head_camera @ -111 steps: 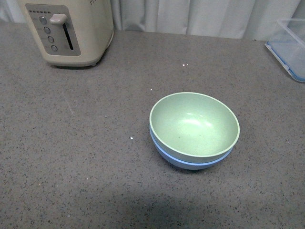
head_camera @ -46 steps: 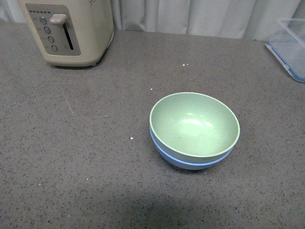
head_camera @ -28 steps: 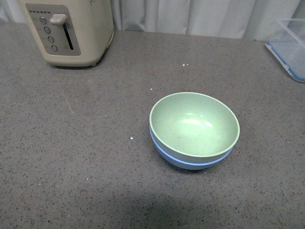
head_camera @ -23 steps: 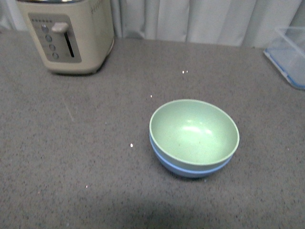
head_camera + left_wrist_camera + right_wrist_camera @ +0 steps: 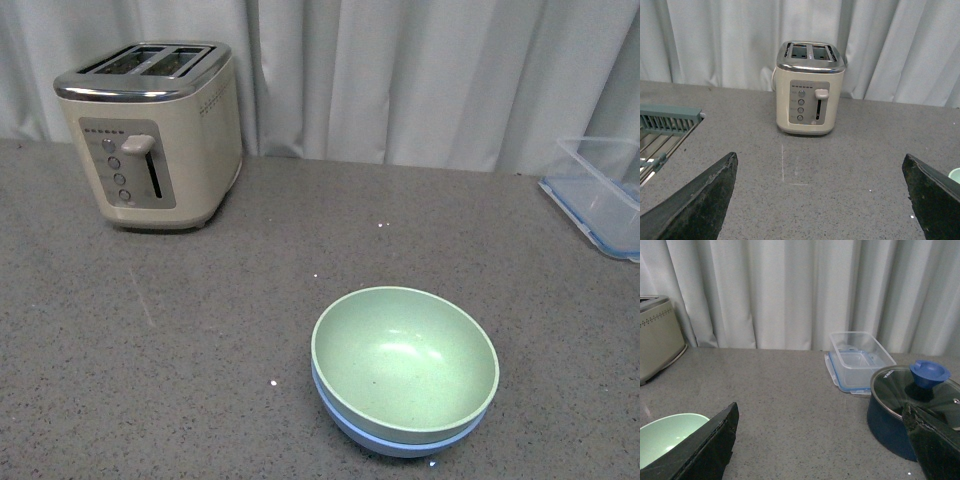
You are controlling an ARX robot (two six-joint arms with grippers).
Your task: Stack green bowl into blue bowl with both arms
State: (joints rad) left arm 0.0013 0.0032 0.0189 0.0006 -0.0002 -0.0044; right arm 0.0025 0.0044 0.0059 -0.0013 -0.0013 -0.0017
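The green bowl (image 5: 404,362) sits nested inside the blue bowl (image 5: 400,440) on the grey counter, low and right of centre in the front view. Only the blue bowl's rim and lower wall show under it. Neither arm shows in the front view. My left gripper (image 5: 820,200) is open and empty over bare counter, facing the toaster; a sliver of the green bowl (image 5: 955,175) shows at that view's edge. My right gripper (image 5: 822,440) is open and empty, with the green bowl (image 5: 665,437) beside one finger.
A cream toaster (image 5: 155,135) stands at the back left. A clear plastic container with a blue rim (image 5: 600,195) is at the back right. A dark blue pot with a glass lid (image 5: 912,407) stands near the right gripper. A dish rack (image 5: 662,132) lies beside the left gripper. Curtains hang behind.
The front camera's view has tilted upward: the bowls now show lower in the picture and the whole toaster and the curtains have come into view. The stacked bowls have not moved on the counter.
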